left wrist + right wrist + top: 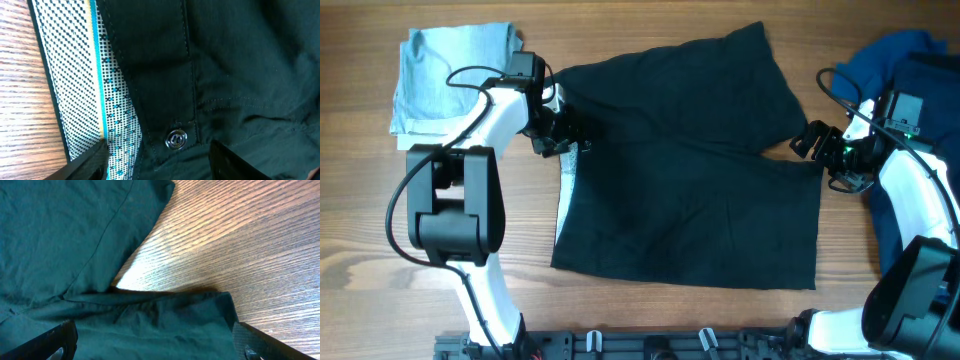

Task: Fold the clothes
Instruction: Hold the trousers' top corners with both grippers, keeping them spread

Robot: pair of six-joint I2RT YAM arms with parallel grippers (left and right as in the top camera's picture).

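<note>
Wooden table [360,200], two arms reaching in from the near edge.

Black shorts [690,170]: largest item, spread mostly flat across the middle of the table. Waist end points toward the left arm, the two legs toward the right arm. The far leg angles away toward the back edge, leaving a notch of bare wood between the legs.

Dark blue garments [890,60]: bunched heap at the far right corner, behind the right arm and just beside the far leg's hem.

Pale blue garment [440,70]: folded into a rough rectangle at the far left corner, apart from the shorts.

Left gripper [560,135]: at the middle of the waist. Wrist view shows its jaws spread, one to each side of the turned-out waistband [85,85], which is whitish, dotted and has a teal stripe. Nothing is pinched.

Right gripper [810,140]: over the notch between the legs. Jaws are wide apart and low over the near leg's hem, not clamped on anything.

Snap button [175,139]: metal, on the black waist fabric, between the left fingers.
</note>
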